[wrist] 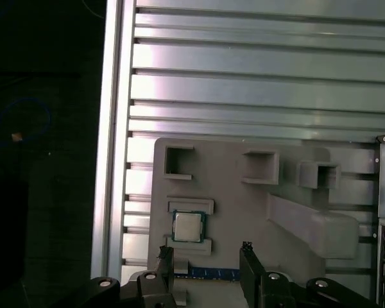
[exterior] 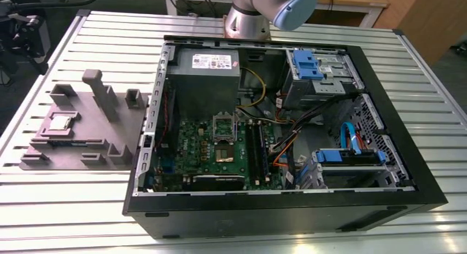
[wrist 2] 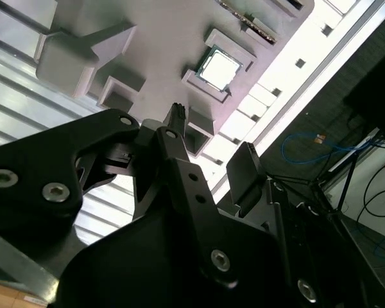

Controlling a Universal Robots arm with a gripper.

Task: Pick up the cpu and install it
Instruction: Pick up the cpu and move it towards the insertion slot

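Cpu (wrist: 187,226), square and silvery, sits recessed in matte grey fixture (wrist: 231,202).

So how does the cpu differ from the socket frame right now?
The cpu lies in a grey fixture on the table, outside the case; the socket frame sits on the green board inside it. The cpu is a solid square; the frame is an open, empty rectangle. Both are silvery metal.

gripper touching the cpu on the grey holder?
Apart. In the first wrist view the open gripper hangs clear of the cpu; bare grey holder shows between each fingertip and the chip.
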